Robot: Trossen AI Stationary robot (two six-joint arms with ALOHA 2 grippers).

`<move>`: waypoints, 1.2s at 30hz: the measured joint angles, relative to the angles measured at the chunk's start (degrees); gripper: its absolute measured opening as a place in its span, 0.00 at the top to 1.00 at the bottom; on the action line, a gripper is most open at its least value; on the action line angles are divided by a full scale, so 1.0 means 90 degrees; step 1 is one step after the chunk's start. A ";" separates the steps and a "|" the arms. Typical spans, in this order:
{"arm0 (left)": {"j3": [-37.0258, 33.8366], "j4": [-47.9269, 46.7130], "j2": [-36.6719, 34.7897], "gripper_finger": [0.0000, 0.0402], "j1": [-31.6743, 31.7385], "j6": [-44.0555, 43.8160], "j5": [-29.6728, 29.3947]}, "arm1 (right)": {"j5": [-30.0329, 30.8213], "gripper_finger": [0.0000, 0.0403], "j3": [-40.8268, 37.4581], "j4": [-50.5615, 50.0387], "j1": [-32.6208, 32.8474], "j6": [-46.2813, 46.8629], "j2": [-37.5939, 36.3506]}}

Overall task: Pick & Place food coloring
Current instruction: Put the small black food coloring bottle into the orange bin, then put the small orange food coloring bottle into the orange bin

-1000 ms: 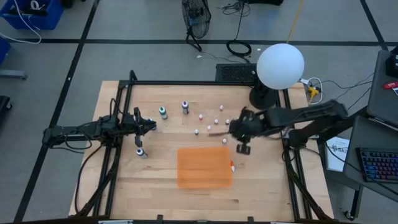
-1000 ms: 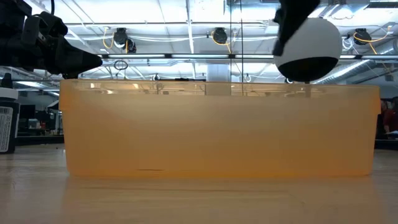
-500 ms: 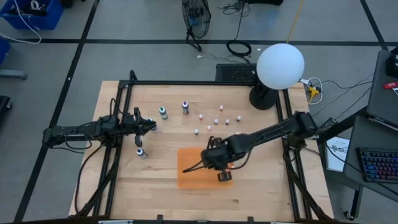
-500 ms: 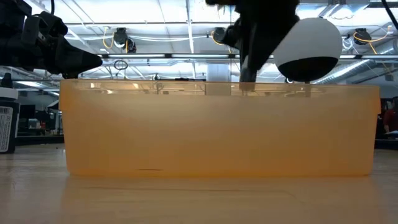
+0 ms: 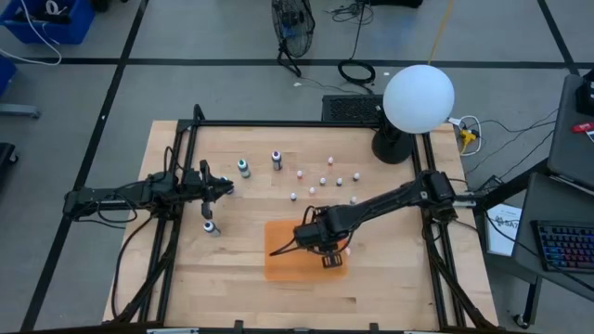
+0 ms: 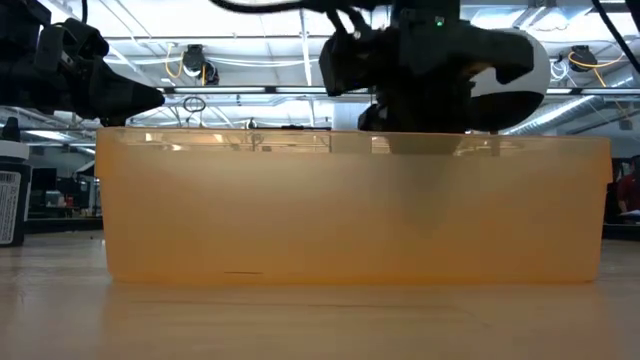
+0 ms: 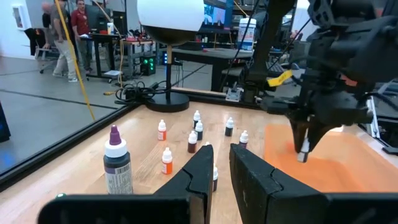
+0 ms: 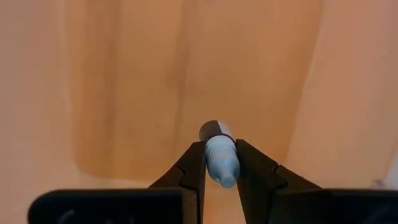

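Right gripper (image 8: pixel 221 163) shifted over orange bin (image 5: pixel 288 264), jaws clamping pale-capped dropper bottle (image 8: pixel 221 155); left jaws slightly open.

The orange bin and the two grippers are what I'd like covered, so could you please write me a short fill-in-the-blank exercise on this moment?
1. The right gripper is shut on a small ____ with a pale cap.
2. The right gripper hangs directly above the ____ bin.
3. The left gripper waits slightly open near the table's ____ edge.
4. In the high view, the white globe lamp stands at the table's far ____ corner.

Missing words: bottle; orange; left; right
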 joint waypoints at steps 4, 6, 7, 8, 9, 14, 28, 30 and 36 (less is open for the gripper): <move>0.0000 0.0000 0.0002 0.86 -0.0001 0.0000 0.0000 | -0.0002 0.87 -0.0289 0.0145 -0.0055 0.0003 0.0023; 0.0000 0.0000 0.0000 0.86 -0.0001 0.0001 0.0000 | -0.0002 0.87 -0.0475 0.0252 -0.0069 0.0017 0.0022; 0.0000 0.0000 0.0001 0.86 0.0001 0.0000 0.0000 | -0.0002 0.87 -0.0534 0.0290 -0.0072 0.0018 0.0020; 0.0000 0.0000 0.0002 0.86 0.0000 -0.0001 0.0000 | 0.0000 0.85 -0.0600 0.0320 -0.0069 0.0022 -0.0002; 0.0000 0.0000 0.0000 0.86 -0.0001 -0.0001 0.0000 | -0.0001 0.82 -0.0651 0.0366 -0.0069 0.0030 -0.0004; 0.0000 0.0000 0.0000 0.86 -0.0001 0.0000 0.0000 | -0.0007 0.69 -0.0757 0.0420 -0.0069 0.0070 0.0013; 0.0000 0.0003 0.0000 0.86 0.0001 -0.0001 0.0000 | 0.0050 0.67 -0.0543 -0.0221 0.0094 0.1322 -0.1313; 0.0000 0.0001 0.0000 0.86 0.0000 -0.0001 0.0000 | 0.0276 0.68 -0.0597 -0.0638 0.0261 0.1799 -0.1622; 0.0000 -0.0002 0.0001 0.86 -0.0001 0.0000 0.0000 | 0.1003 0.72 -0.1794 -0.0957 0.0858 0.3187 -0.2606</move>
